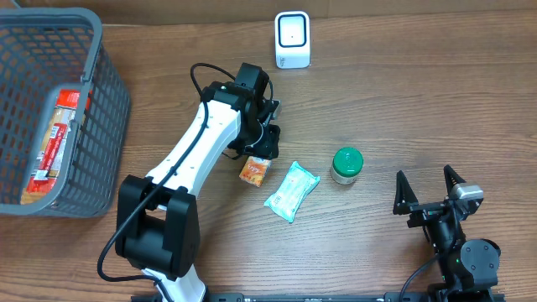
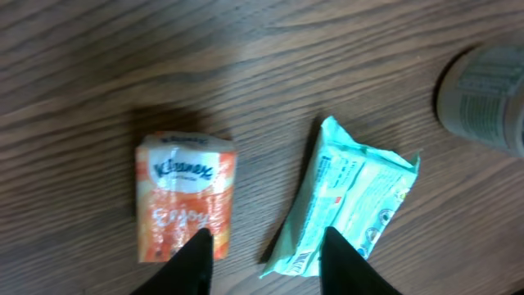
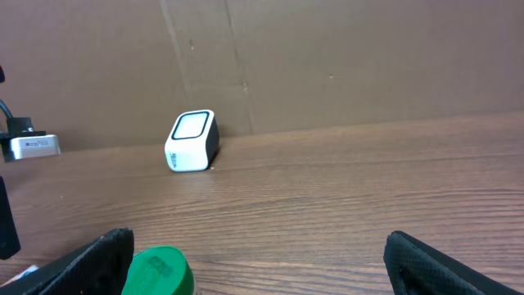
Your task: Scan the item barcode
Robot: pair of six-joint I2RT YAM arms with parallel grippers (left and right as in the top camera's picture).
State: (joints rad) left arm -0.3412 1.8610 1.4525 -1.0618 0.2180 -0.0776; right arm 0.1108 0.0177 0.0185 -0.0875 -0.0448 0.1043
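Three loose items are noted on the brown wooden table (image 1: 419,101), all on the robot's side of the small white box-shaped barcode scanner (image 1: 292,39) and well apart from it. The small orange film-wrapped Kleenex tissue pack (image 1: 254,170) lies slightly left of the scanner's line, label uppermost. The flat pale teal wipes packet (image 1: 292,190) lies just beside the pack, further from the scanner and not touching it. The squat jar with the green lid (image 1: 346,164) stands to the right of the scanner's line. The left gripper (image 2: 266,266) is held over the tissue pack with its fingers parted and nothing between them. One fingertip overlaps the pack's corner in the wrist view, but contact cannot be confirmed. The right gripper (image 1: 428,197) is parked far to the right of the scanner, spread wide and empty. The tissue pack is judged to be the item for scanning. It is expected to be light, soft and easily crushed, with a slippery wrap. A modest grip across its narrower sides at mid-length is advised. No barcode is seen on the upper face. A grey plastic mesh basket (image 1: 92,84) holding a red-and-orange packet (image 1: 50,147) is recorded far to the left of the scanner.
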